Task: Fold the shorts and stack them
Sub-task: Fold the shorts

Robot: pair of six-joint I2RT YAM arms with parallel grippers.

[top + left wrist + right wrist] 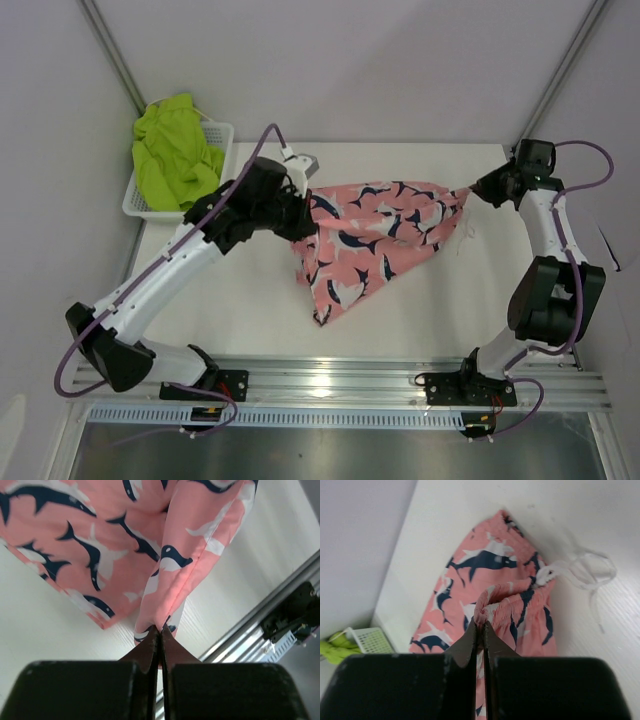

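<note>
Pink shorts (375, 235) printed with navy-and-white sharks hung stretched between two robot claws over the middle of the table (240, 300), somewhat nearer its far edge than its near one. The left gripper (160, 627) was clenched on a narrow fold of the cloth at the garment's left end. The right gripper (481, 622) was clamped on the bunched waistband (495, 602) at the other end, toward the table's right edge. A white drawstring (585, 570) trailed loose on the tabletop just beside that grip.

Holding the garment by opposite ends appeared meant to draw it taut and spread it flat, the groundwork for a clean fold. The job looked unfinished: one leg sagged toward the near edge, and the cloth lay creased and doubled rather than squared.

A second pair, lime-green shorts (175, 150), sat heaped in a white mesh basket (222, 130) at the far left corner, spilling over its rim and close beside the left arm. By the look of it, they were waiting their turn. No stack had been started, so the task seemed to be in its early stage.
</note>
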